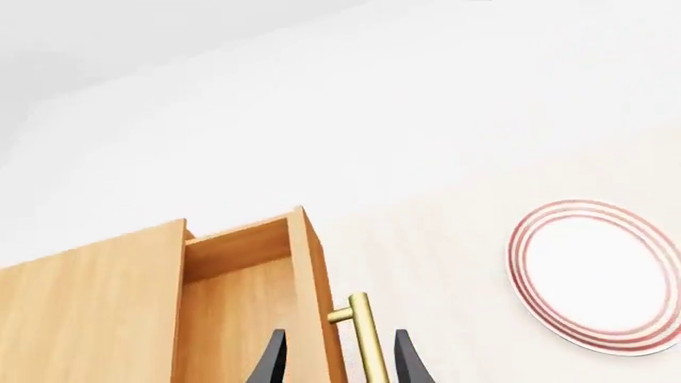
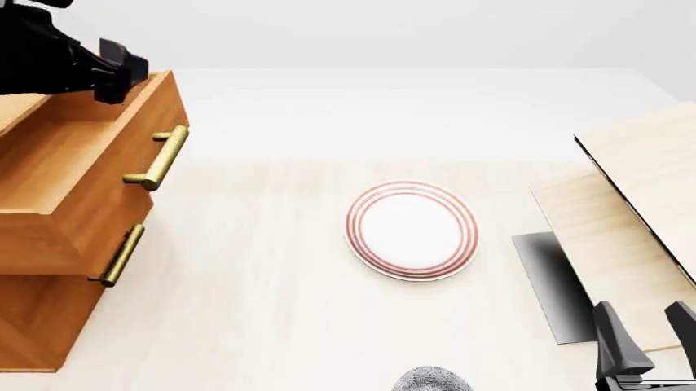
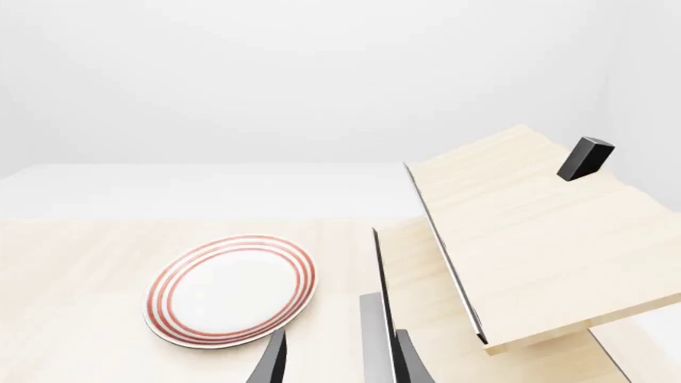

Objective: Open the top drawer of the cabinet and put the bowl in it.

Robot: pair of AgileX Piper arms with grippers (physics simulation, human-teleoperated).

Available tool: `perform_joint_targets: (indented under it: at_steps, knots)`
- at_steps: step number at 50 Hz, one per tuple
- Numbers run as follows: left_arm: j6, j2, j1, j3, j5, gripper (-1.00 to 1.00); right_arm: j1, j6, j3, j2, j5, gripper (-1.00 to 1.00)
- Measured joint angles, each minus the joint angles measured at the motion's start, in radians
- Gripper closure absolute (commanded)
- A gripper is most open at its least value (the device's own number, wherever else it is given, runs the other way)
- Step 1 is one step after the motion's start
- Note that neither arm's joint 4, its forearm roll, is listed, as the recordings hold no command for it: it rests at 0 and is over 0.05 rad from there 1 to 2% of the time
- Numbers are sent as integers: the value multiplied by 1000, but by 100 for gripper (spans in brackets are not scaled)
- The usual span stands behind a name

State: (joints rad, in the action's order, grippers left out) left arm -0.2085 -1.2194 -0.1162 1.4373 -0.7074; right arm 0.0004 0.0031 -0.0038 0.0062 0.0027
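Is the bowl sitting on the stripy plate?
No, the plate with red rings has nothing on it in the front view; the speckled bowl sits apart, at the table's near edge.
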Motion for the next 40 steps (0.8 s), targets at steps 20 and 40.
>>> perform_joint_targets:
  at_steps: [20,40]
  knots:
    - [172,-129,47,190,-147,-100,0,0,0,0,0,-100]
    - [295,-229,47,255,-192,-100,0,0,0,0,0,-100]
